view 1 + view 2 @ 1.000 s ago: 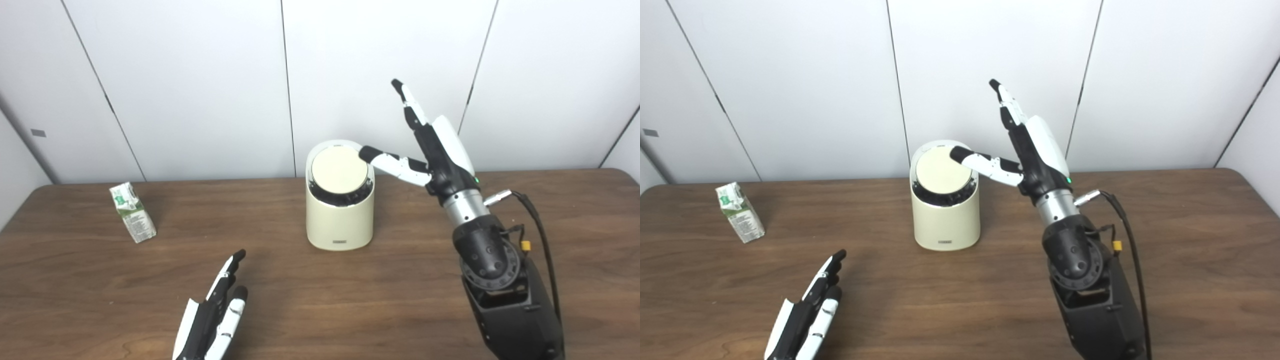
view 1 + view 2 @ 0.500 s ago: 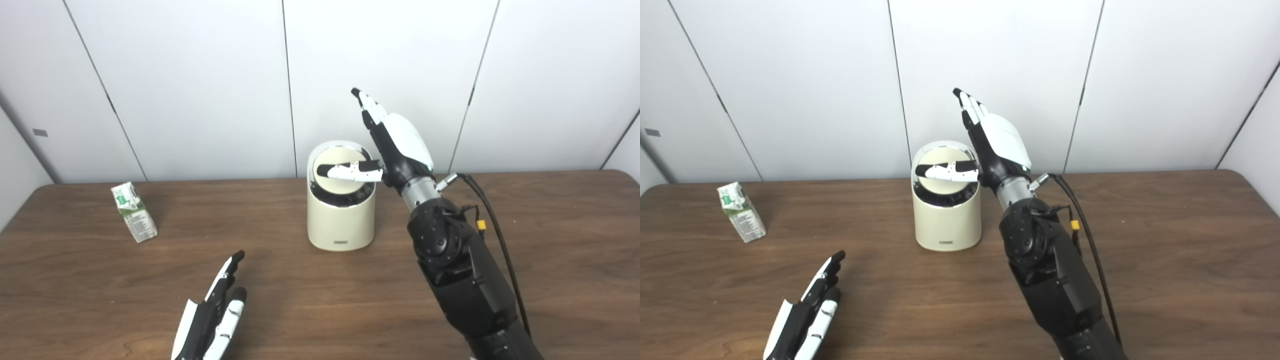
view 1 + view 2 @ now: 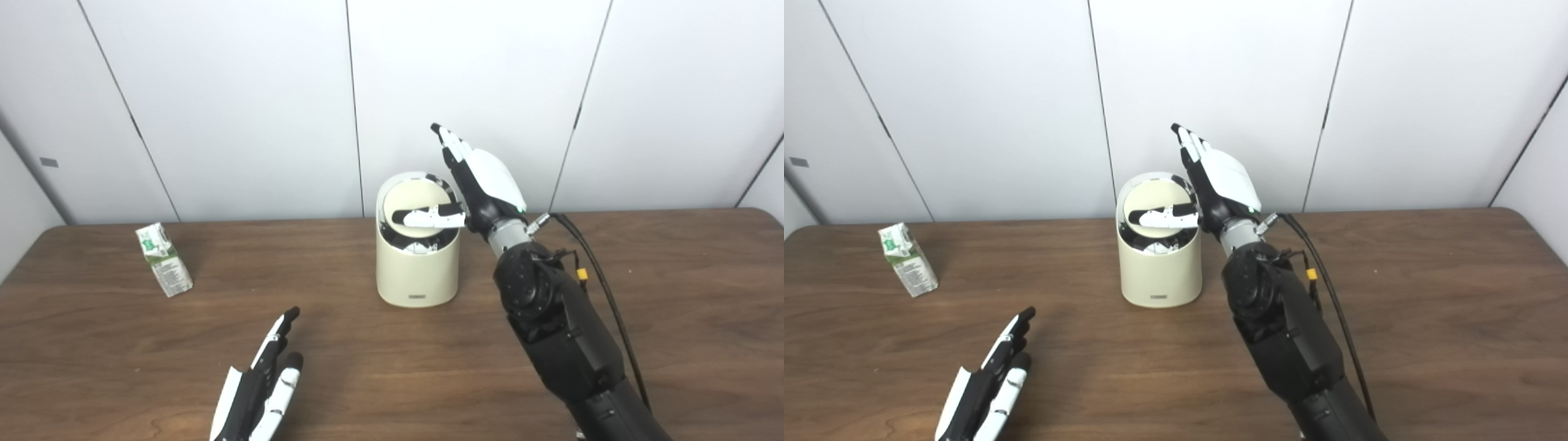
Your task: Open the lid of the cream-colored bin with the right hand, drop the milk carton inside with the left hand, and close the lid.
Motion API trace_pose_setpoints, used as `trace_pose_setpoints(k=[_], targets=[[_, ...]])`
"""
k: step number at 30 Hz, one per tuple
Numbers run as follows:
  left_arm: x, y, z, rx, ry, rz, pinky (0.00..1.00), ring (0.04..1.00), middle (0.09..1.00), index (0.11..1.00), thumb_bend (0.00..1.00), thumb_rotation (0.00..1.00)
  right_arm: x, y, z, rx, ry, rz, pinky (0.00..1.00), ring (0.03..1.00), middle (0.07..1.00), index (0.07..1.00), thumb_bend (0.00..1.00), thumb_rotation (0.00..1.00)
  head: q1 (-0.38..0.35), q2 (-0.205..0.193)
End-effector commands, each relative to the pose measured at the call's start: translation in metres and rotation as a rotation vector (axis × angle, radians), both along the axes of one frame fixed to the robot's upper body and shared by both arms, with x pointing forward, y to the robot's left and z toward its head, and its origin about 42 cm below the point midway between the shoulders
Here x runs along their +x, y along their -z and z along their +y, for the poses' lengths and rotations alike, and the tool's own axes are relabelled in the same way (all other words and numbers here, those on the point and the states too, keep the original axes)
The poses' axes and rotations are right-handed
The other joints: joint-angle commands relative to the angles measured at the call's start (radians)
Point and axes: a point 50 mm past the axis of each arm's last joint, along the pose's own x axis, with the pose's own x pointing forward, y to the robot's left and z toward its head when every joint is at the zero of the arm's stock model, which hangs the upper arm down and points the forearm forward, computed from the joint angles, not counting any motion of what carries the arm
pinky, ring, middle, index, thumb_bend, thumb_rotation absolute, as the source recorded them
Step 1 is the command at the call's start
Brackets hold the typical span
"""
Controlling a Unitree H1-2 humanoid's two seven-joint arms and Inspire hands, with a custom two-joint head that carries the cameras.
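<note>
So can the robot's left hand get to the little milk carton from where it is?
Probably yes. The left hand is open and holds nothing, and only bare table lies between it and the milk carton. The right hand is busy at the bin.

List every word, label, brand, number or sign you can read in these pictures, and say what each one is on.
None can be read.
Milk carton: green and white print on its faces, too small and blurred to read.
Cream-colored bin: a small dark label low on its front, too small to read.
Right hand and left hand: no markings visible.
Table and wall panels: no text or signs.
</note>
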Motion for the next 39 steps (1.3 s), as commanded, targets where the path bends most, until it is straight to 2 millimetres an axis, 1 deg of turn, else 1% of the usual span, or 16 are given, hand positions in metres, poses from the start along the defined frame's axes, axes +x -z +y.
trace_pose_setpoints(k=[1,6,8,10,11,18,20,22,23,25,27,28,29,32,36,39], targets=[[0.001,-0.009,0.002,0.0,0.007,-0.048,1.0,1.0,1.0,1.0,0.42,0.87,0.006,-0.031,0.001,-0.011,-0.001,-0.112,0.98,1.0,1.0,1.0,0.81,0.49,-0.001,0.001],[0.001,-0.009,0.003,-0.002,0.006,-0.043,1.0,1.0,1.0,1.0,0.42,0.88,0.008,-0.028,-0.004,-0.009,0.014,-0.11,0.99,1.0,1.0,1.0,0.79,0.51,-0.002,0.001],[0.001,-0.008,0.003,-0.004,0.006,-0.043,1.0,1.0,1.0,1.0,0.42,0.9,0.01,-0.027,-0.006,-0.008,0.02,-0.108,0.98,1.0,1.0,1.0,0.79,0.54,-0.002,0.001],[0.001,-0.008,0.003,-0.007,0.006,-0.041,1.0,1.0,1.0,1.0,0.42,0.92,0.01,-0.026,-0.007,-0.009,0.026,-0.102,0.98,1.0,1.0,1.0,0.78,0.59,-0.002,0.001],[0.0,-0.009,0.003,-0.011,0.006,-0.039,1.0,1.0,1.0,1.0,0.42,0.92,0.011,-0.025,-0.008,-0.008,0.028,-0.098,0.98,1.0,1.0,1.0,0.78,0.6,-0.002,0.001],[0.0,-0.01,0.002,-0.017,0.007,-0.039,1.0,1.0,1.0,1.0,0.4,0.93,0.011,-0.023,-0.011,-0.011,0.034,-0.092,0.99,1.0,1.0,1.0,0.83,0.73,-0.003,0.005],[0.0,-0.01,0.002,-0.019,0.01,-0.037,1.0,1.0,1.0,1.0,0.4,0.93,0.011,-0.023,-0.012,-0.025,0.037,-0.09,0.99,1.0,1.0,1.0,0.85,0.74,-0.002,0.008],[0.0,-0.01,0.002,-0.018,0.011,-0.038,1.0,1.0,1.0,1.0,0.4,0.94,0.011,-0.023,-0.012,-0.042,0.038,-0.092,0.99,1.0,1.0,1.0,0.88,0.71,-0.002,0.008],[0.0,-0.01,0.002,-0.016,0.01,-0.039,1.0,1.0,1.0,1.0,0.4,0.94,0.01,-0.023,-0.012,-0.059,0.037,-0.094,0.99,1.0,1.0,1.0,0.9,0.66,-0.001,0.01],[0.0,-0.01,0.002,-0.011,0.006,-0.042,1.0,1.0,1.0,1.0,0.39,0.94,0.01,-0.022,-0.011,-0.097,0.039,-0.098,0.99,1.0,1.0,1.0,0.95,0.49,-0.001,0.01],[0.0,-0.01,0.002,-0.013,0.006,-0.04,1.0,1.0,1.0,1.0,0.4,0.94,0.009,-0.02,-0.01,-0.124,0.046,-0.095,0.98,1.0,1.0,1.0,0.98,0.39,-0.001,0.01],[0.0,-0.011,0.002,-0.018,0.009,-0.038,1.0,1.0,1.0,1.0,0.4,0.94,0.009,-0.02,-0.009,-0.129,0.047,-0.094,0.98,1.0,1.0,1.0,0.98,0.36,-0.001,0.01],[0.0,-0.011,0.002,-0.022,0.011,-0.036,1.0,1.0,1.0,1.0,0.41,0.94,0.008,-0.019,-0.009,-0.132,0.046,-0.093,0.97,1.0,1.0,1.0,0.97,0.31,-0.001,0.01],[0.0,-0.011,0.002,-0.038,0.016,-0.024,1.0,1.0,1.0,1.0,0.42,0.92,0.006,-0.018,-0.007,-0.123,0.046,-0.101,0.95,1.0,1.0,1.0,0.94,0.26,-0.001,0.01],[0.0,-0.012,0.002,-0.044,0.016,-0.021,1.0,1.0,1.0,1.0,0.42,0.92,0.005,-0.018,-0.006,-0.093,0.029,-0.111,0.9,1.0,1.0,1.0,0.9,0.25,-0.002,0.014],[0.001,-0.012,0.003,-0.052,0.019,-0.016,1.0,1.0,1.0,1.0,0.42,0.92,0.005,-0.018,-0.005,-0.079,0.022,-0.105,0.91,1.0,1.0,1.0,0.91,0.26,-0.004,0.013]])
